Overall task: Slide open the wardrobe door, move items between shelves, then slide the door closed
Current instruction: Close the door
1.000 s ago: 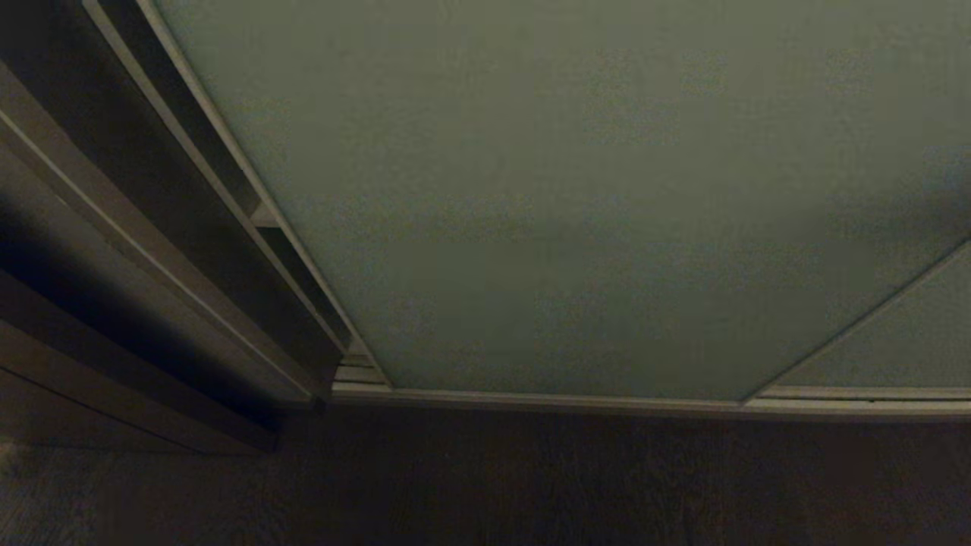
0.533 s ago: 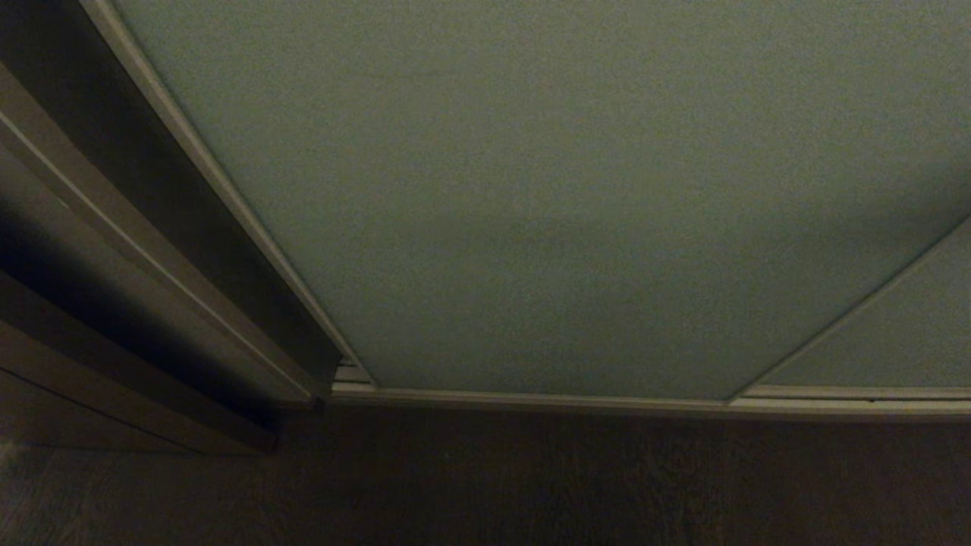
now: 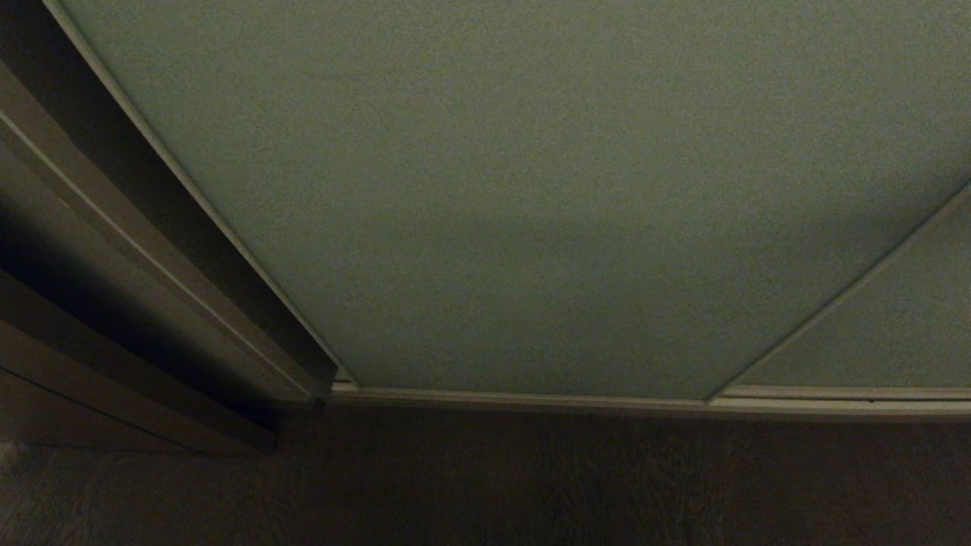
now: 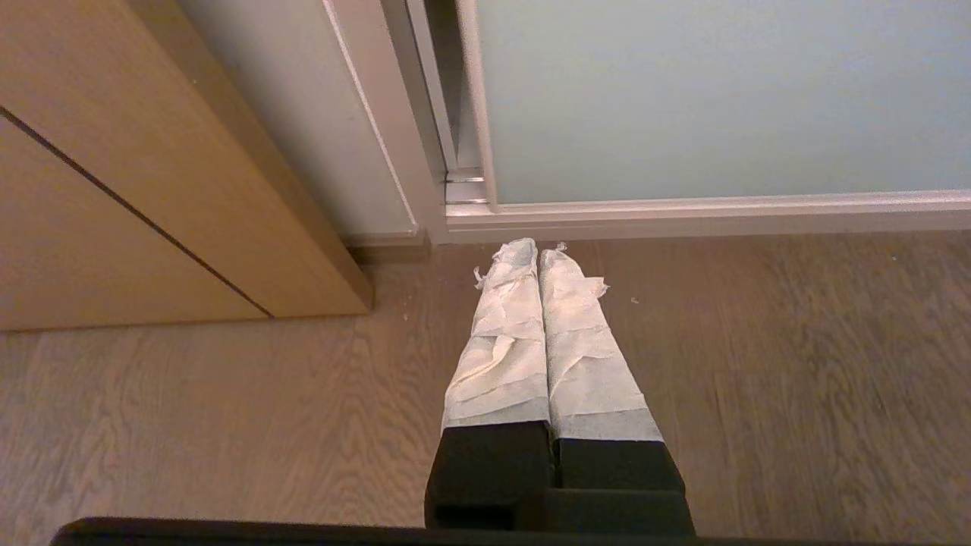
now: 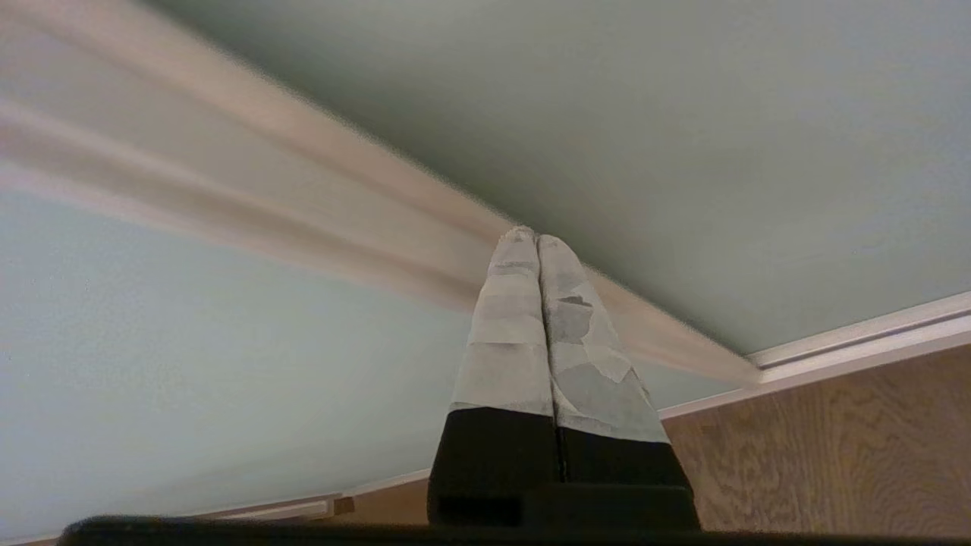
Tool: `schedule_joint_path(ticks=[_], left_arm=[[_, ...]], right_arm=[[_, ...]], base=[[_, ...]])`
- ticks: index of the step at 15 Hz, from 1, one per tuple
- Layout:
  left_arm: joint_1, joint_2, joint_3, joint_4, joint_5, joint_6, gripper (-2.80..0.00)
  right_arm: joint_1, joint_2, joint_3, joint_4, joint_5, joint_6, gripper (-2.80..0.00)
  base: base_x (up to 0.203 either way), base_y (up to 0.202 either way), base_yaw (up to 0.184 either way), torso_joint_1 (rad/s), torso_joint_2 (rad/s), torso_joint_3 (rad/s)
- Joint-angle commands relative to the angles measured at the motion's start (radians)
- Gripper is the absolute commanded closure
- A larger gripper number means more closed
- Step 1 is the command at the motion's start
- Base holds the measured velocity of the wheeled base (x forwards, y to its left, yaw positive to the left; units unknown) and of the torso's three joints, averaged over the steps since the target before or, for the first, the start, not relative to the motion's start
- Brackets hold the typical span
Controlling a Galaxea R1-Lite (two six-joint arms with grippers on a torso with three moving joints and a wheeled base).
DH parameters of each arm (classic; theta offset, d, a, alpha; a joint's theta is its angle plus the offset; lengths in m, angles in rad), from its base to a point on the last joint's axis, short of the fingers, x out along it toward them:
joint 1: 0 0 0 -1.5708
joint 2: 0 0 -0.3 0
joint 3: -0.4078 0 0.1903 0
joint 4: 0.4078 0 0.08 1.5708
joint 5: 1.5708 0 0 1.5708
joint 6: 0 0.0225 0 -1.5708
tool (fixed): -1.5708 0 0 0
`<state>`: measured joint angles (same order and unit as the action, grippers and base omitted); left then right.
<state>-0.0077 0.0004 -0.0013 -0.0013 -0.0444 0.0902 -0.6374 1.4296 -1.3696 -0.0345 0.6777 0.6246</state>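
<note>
Since the tall matte grey-green sliding wardrobe door (image 5: 721, 152) looks rigid, smooth and heavy, pinching seems useless. Right claw (image 5: 537, 236), tips pressed together, empty, sits at its slim metal edge frame (image 5: 364, 197); push there.

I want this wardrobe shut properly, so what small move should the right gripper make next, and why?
Probably push the sliding wardrobe door slightly left: a narrow dark gap shows at its left edge, and the shut right gripper is at its metal stile.
</note>
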Motion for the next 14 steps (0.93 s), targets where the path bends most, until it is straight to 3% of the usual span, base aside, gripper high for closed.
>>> schedule_joint_path(ticks=[1, 3, 8, 11, 14], left_arm=[[0.000, 0.000, 0.001, 0.000, 0.000, 0.000, 0.00], [0.000, 0.000, 0.001, 0.000, 0.000, 0.000, 0.00], [0.000, 0.000, 0.001, 0.000, 0.000, 0.000, 0.00], [0.000, 0.000, 0.000, 0.000, 0.000, 0.000, 0.00], [0.000, 0.000, 0.001, 0.000, 0.000, 0.000, 0.00]], right_arm=[[-0.001, -0.013, 0.008, -0.001, 0.000, 0.001, 0.00], [0.002, -0.046, 0.034, 0.004, -0.007, -0.029, 0.00], [0.037, -0.216, 0.231, 0.016, -0.103, -0.242, 0.00], [0.110, -0.347, 0.351, 0.012, -0.209, -0.366, 0.00], [0.235, -0.549, 0.550, 0.005, -0.337, -0.488, 0.00]], base=[[0.000, 0.000, 0.000, 0.000, 0.00, 0.000], [0.000, 0.000, 0.000, 0.000, 0.00, 0.000], [0.000, 0.000, 0.000, 0.000, 0.00, 0.000], [0.000, 0.000, 0.000, 0.000, 0.00, 0.000], [0.000, 0.000, 0.000, 0.000, 0.00, 0.000]])
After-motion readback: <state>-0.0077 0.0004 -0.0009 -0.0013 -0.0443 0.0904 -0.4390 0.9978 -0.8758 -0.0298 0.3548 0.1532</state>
